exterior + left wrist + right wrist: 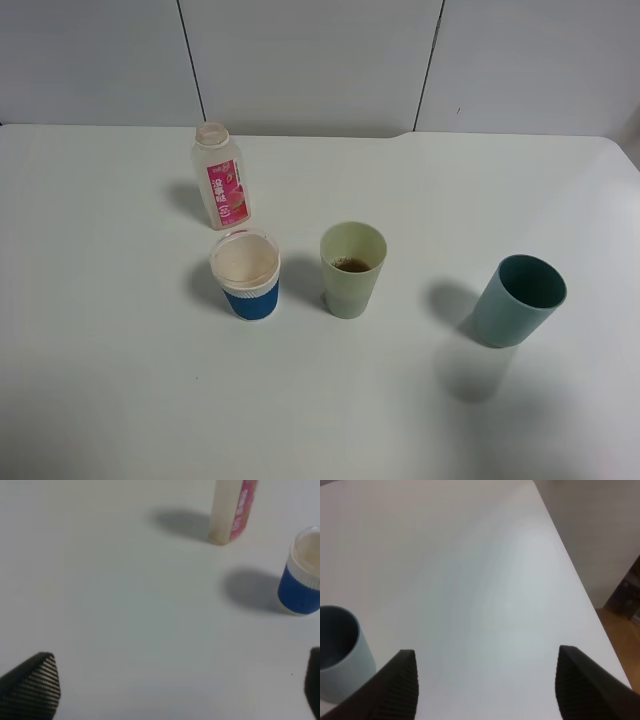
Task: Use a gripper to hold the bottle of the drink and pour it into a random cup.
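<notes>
With the drink (352, 265) already in the cup (352, 270) and the bottle (220, 176) upright on the tabletop (120, 380), both empty tools, the left (180, 687) spread wide and the right (485, 685) shut, should stay clear.

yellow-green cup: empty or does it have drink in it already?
Not empty. The exterior high view shows a small pool of dark brown liquid at the bottom of the yellow-green cup; most of the cup is unfilled. It stands upright.

— How is the light?
— Even and bright overhead; the white matte tabletop (120, 380) looks washed out, and soft shadows fall left of the clear pink-labelled plastic bottle (220, 176) and teal plastic tumbler (518, 300).
— Sharpness?
— Both wrist views are soft, the dark ribbed fingertips (400, 687) blurred.
</notes>
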Robot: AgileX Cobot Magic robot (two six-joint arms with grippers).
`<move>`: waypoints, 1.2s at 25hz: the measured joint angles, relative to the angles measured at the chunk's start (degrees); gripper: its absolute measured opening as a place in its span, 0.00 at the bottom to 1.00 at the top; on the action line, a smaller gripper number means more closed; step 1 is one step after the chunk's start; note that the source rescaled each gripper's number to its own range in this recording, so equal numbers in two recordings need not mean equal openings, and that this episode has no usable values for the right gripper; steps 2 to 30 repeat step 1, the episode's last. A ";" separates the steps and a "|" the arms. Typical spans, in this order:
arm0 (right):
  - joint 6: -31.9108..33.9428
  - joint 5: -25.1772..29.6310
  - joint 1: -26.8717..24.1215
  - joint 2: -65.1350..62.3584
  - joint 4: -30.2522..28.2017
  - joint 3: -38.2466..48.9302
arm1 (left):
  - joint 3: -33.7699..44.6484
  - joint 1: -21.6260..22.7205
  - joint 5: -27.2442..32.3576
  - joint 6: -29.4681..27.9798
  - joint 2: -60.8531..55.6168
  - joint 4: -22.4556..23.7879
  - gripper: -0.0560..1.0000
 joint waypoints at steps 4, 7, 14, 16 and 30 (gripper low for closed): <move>0.00 0.00 0.00 0.00 0.00 0.00 | 0.00 0.00 0.00 0.00 0.00 0.00 1.00; 0.00 0.00 0.00 0.00 0.00 0.00 | 0.00 0.00 0.00 0.00 0.00 0.00 1.00; 0.00 0.00 0.00 0.00 0.00 0.00 | 0.00 0.00 0.00 0.00 0.00 0.00 1.00; 0.00 0.00 0.00 0.00 0.00 0.00 | 0.00 0.00 0.00 0.00 0.00 0.00 1.00; 0.00 0.00 0.00 0.00 0.00 0.00 | 0.00 0.00 0.00 0.00 0.00 0.00 1.00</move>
